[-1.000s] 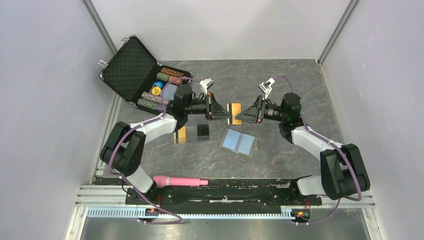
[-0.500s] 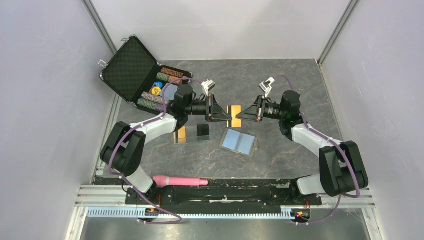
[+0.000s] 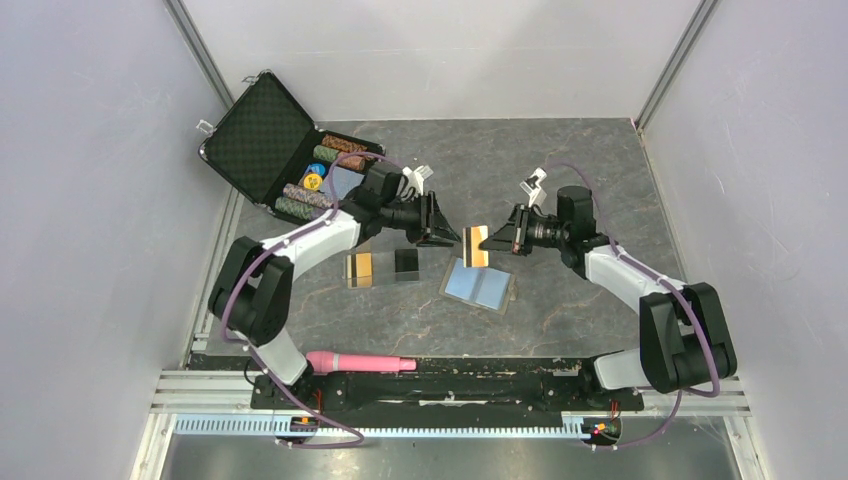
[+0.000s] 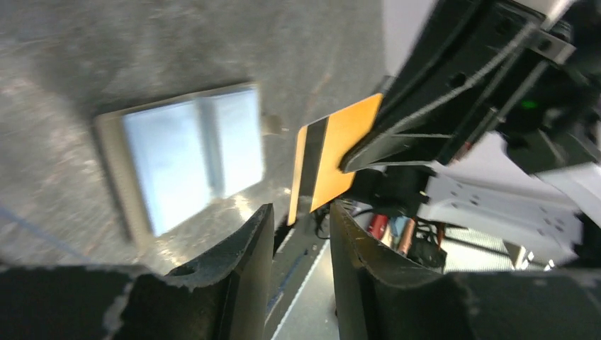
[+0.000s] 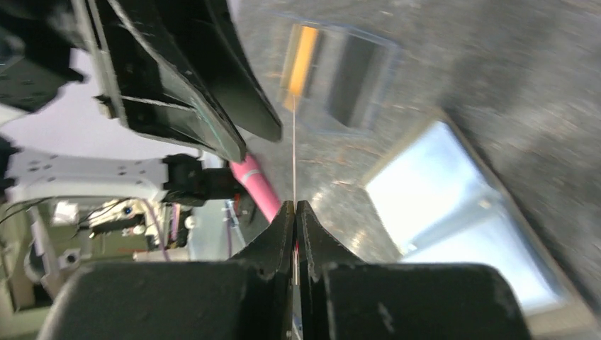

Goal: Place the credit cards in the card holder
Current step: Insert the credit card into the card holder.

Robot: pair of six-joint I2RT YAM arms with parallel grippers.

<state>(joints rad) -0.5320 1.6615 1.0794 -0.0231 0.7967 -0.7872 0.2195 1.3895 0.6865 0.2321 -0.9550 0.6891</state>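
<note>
My right gripper (image 3: 497, 243) is shut on one edge of an orange-gold credit card (image 3: 476, 246) and holds it nearly flat in the air, just above the far edge of the card holder (image 3: 478, 285). The holder lies open and flat, light blue side up. In the right wrist view the card (image 5: 294, 163) shows edge-on between my shut fingertips. My left gripper (image 3: 446, 231) is open and empty, its tips just short of the card (image 4: 333, 159). A second orange-gold card (image 3: 358, 268) and a black card (image 3: 406, 263) lie flat on the table to the left.
An open black case of poker chips (image 3: 290, 150) stands at the back left, with a pale blue rectangle among the chips. A pink cylinder (image 3: 360, 362) lies by the near rail. Grey walls close in both sides.
The orange card, earlier between both grippers, now sits only in my right gripper, lower and nearer the holder. My left gripper has come off it and turned.
</note>
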